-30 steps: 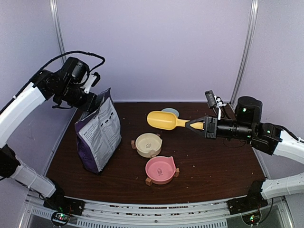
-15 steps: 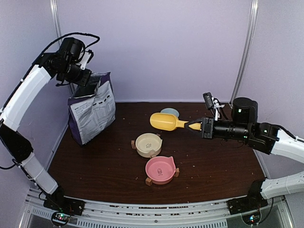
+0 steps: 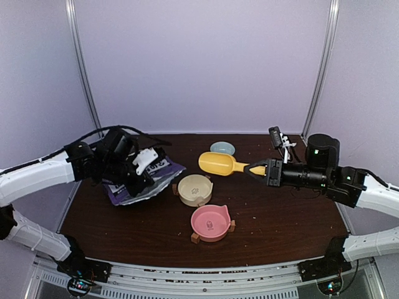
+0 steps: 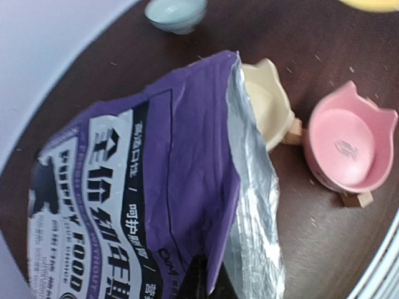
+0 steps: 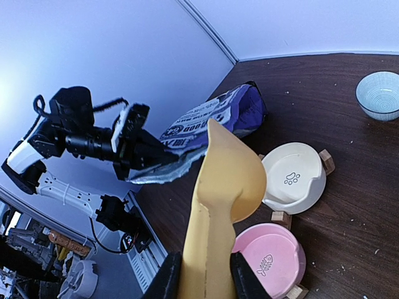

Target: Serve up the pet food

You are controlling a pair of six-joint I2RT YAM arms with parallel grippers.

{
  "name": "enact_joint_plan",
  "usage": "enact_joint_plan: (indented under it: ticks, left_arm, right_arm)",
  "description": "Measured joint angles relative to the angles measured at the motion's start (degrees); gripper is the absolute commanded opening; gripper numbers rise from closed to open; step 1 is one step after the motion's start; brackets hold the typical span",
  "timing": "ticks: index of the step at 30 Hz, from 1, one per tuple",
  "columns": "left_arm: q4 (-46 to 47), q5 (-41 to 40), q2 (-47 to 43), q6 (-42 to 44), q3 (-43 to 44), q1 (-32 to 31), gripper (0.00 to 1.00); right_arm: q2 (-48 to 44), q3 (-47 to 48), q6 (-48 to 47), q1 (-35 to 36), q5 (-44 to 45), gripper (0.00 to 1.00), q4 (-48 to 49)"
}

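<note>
The purple-and-white bag (image 3: pixel 163 168) hangs tipped low over the left of the table, its silver-lined mouth (image 4: pixel 249 205) turned toward the cream bowl (image 3: pixel 194 189). My left gripper (image 3: pixel 142 177) is shut on the bag's edge, its dark fingertips (image 4: pixel 206 280) pinching the purple film. My right gripper (image 3: pixel 259 168) is shut on the handle of the yellow scoop (image 3: pixel 218 163), which hovers empty above the cream bowl (image 5: pixel 293 177); the fingers (image 5: pixel 169 277) clamp the handle. The pet food is hidden; none shows in the scoop or at the bag mouth.
A pink bowl (image 3: pixel 210 222) on wooden feet stands in front of the cream one. A small pale-blue bowl (image 3: pixel 222 148) sits near the back wall. Light crumbs dot the dark table (image 3: pixel 280 218) on the right. Purple walls close in the back and sides.
The left arm swung the bag down from high at the left wall to a low, tipped pose beside the cream bowl. The scoop drifted slightly right.
</note>
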Motion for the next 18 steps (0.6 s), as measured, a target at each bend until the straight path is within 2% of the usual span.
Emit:
enact_joint_plan:
  ticks: [6, 12, 18]
  left_arm:
    - [2.38, 3.39, -1.40, -7.10, -8.68, -4.66, 0.00]
    - [12.28, 7.58, -4.83, -17.75, -18.78, -6.29, 0.00]
    - [20.90, 7.04, 4.37, -25.86, -19.98, -14.16, 0.00]
  right_arm:
    - [0.00, -0.11, 0.02, 0.09, -0.17, 0.14, 0.11]
    - [-0.02, -1.14, -0.04, 0.76, -0.35, 0.14, 0.63]
    - [0.17, -1.77, -0.46, 4.31, -0.07, 0.14, 0.42]
